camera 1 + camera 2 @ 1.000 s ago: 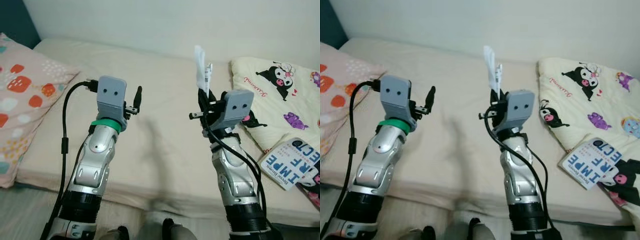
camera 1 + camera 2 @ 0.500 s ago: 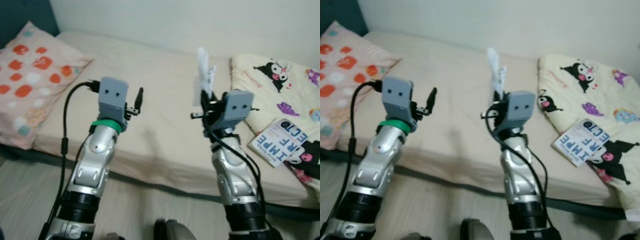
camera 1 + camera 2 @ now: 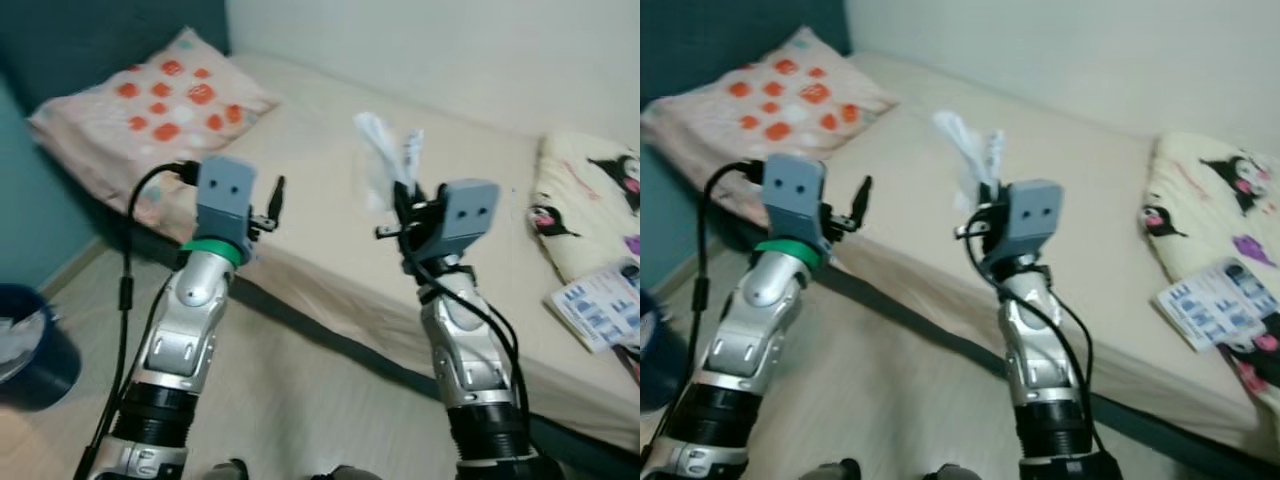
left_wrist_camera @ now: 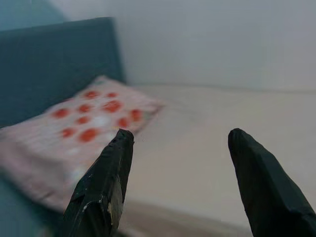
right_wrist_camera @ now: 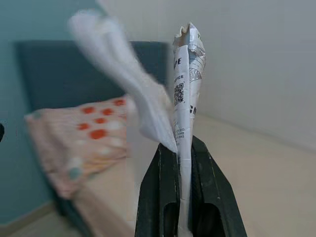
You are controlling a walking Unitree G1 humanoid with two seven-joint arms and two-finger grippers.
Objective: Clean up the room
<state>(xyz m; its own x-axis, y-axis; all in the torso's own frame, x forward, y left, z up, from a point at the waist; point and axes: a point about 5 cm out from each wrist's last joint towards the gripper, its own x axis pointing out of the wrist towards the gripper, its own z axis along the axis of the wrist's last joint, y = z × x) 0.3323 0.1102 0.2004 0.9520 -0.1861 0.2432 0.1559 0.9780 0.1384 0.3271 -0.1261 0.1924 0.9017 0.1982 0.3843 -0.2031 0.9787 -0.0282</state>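
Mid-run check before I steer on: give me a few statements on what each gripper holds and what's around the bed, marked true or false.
1. The right gripper is shut on a crumpled paper wrapper. True.
2. The left gripper holds a pillow. False: its fingers are spread apart with nothing between them.
3. A pillow with red spots lies at the head of the bed. True.
4. A dark blue bin stands on the bed. False: it stands on the floor to the robot's left.
5. A booklet lies on the bed to the robot's right. True.
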